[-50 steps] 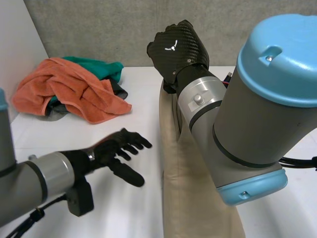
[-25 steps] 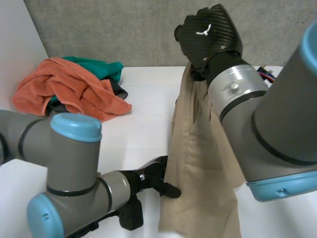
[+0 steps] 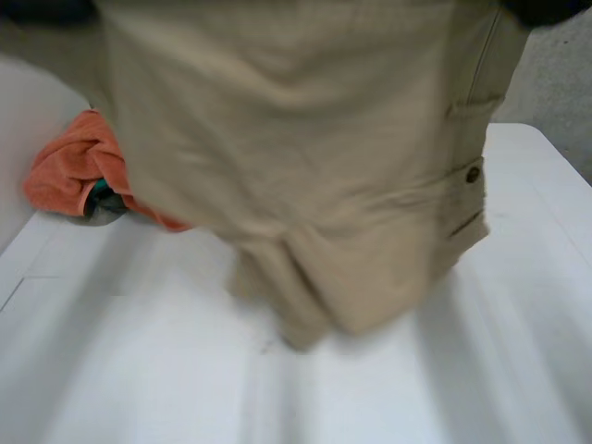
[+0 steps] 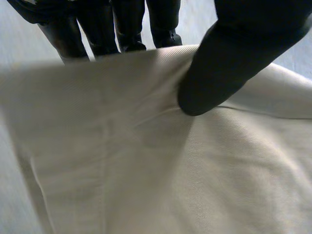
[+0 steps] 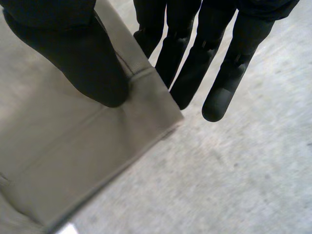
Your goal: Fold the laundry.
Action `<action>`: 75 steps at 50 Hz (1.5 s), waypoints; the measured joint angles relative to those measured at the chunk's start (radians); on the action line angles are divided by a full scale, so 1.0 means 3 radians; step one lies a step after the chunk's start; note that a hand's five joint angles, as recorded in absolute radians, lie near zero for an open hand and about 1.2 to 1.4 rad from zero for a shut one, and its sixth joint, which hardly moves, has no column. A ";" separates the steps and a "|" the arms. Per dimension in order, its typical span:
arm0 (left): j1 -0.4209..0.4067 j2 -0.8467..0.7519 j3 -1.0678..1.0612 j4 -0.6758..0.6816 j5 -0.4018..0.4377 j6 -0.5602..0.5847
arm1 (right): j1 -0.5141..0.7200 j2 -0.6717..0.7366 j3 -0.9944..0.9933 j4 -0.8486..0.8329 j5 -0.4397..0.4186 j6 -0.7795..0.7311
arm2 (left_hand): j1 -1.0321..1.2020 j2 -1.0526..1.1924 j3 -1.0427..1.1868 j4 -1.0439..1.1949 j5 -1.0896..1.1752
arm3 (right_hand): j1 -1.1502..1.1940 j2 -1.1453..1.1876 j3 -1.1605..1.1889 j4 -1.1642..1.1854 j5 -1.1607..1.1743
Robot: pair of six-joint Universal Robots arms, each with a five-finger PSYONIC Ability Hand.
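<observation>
Fingers [image 4: 102, 24] of the left hand [image 4: 234, 48] run straight behind the top edge of the beige trousers [image 3: 296, 157], and the thumb presses the cloth against them from the front, so this hand pinches the trousers. The right hand [image 5: 73, 53] does the same at a seamed corner of the trousers: its thumb bears down on the hem and at least one of its fingers [image 5: 195, 68] backs it, while the others reach straight past the edge.

From these two pinches the trousers hang spread wide, their lower end just over the table [image 3: 416, 388], whether touching it I cannot tell. Behind the trousers, on the left arm's side, lies an orange towel [image 3: 65, 171] in a heap.

By my judgement the folding has hardly begun. The trousers are only lifted and opened out, with no fold made, and the heap waits untouched.

Half a second ago the trousers hung as a narrow drape from the right hand alone, with the left hand low at their bottom end.
</observation>
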 measured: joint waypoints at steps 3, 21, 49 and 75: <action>0.0250 0.0089 0.0407 -0.0050 0.0039 -0.0182 | -0.0105 -0.0230 -0.0125 0.0054 -0.0079 0.0223 | 0.0000 0.0003 0.0000 0.0002 0.0000 | 0.0000 0.0000 0.0000 0.0000 0.0000; 0.0512 -0.0156 0.0859 0.0605 0.0039 -0.1173 | -0.0583 -0.0335 0.0011 0.0099 -0.0448 0.1032 | 0.0010 0.0004 0.0001 0.0004 0.0000 | 0.0000 0.0000 0.0000 0.0000 0.0001; -0.1078 -0.3375 0.1739 0.1587 -0.1359 0.1770 | -0.0164 0.2850 -0.1198 -0.1442 0.0635 0.0727 | 0.0010 0.0016 0.0015 0.0015 0.0000 | 0.0000 -0.0010 -0.0036 -0.0033 -0.0001; -0.1187 -0.2174 0.0002 0.1327 -0.1358 0.2333 | -0.0511 0.1919 -0.0198 -0.0268 -0.0195 -0.0028 | -0.3222 -0.3292 -0.3266 -0.3327 -0.3167 | -0.2920 -0.3221 -0.3318 -0.3302 -0.3110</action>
